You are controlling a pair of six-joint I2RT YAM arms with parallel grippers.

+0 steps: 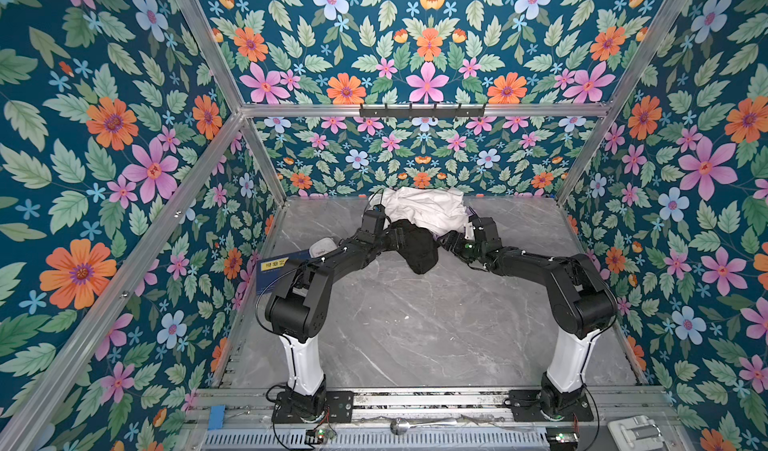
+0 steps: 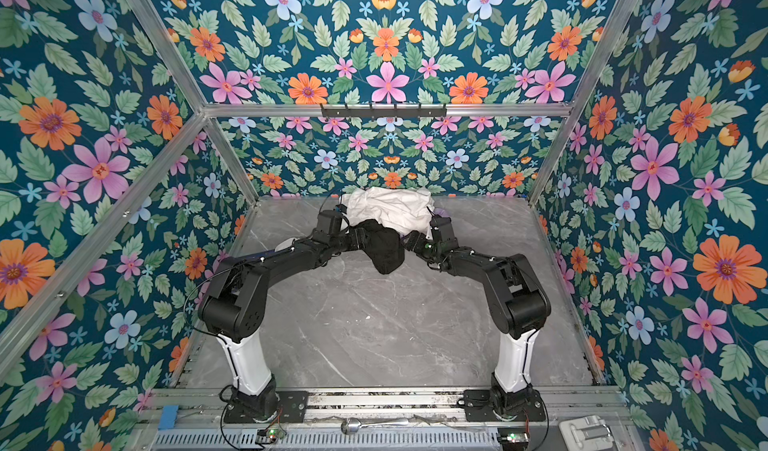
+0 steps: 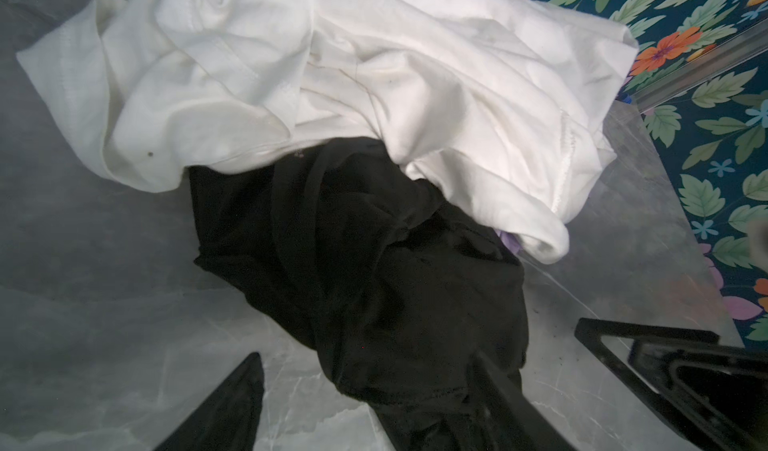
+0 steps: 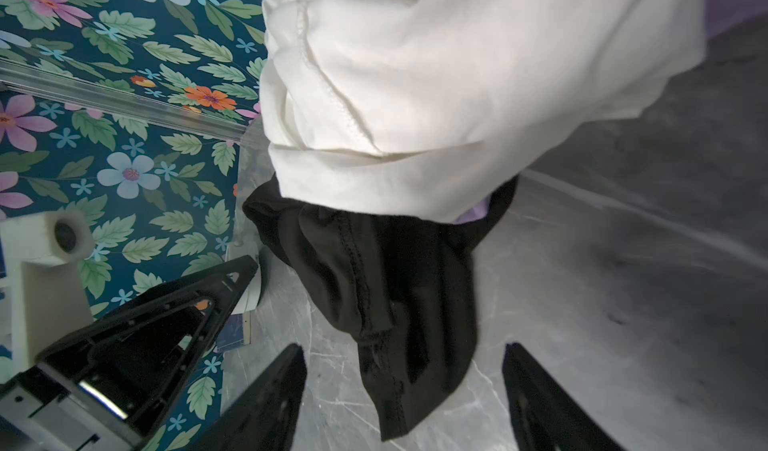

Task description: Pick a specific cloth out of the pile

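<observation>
The pile sits at the back middle of the grey marble table (image 1: 415, 328). A big white cloth (image 1: 426, 208) (image 2: 390, 208) lies on top of it. The black cloth (image 1: 419, 248) (image 2: 384, 249) spills forward from under the white cloth. A bit of lilac cloth (image 3: 509, 240) (image 4: 473, 214) peeks out between them. My left gripper (image 3: 368, 357) is open around a black fold, which touches one finger (image 3: 511, 403). My right gripper (image 4: 403, 347) is open too, with the black cloth's hanging tip (image 4: 407, 345) between its fingers, touching neither.
A blue card with a yellow label (image 1: 274, 271) and a white object (image 1: 324, 246) lie by the left wall, under the left arm. A hook rail (image 1: 422, 110) hangs on the back frame. A metal spoon (image 1: 415, 425) lies on the front rail. Flowered walls close three sides.
</observation>
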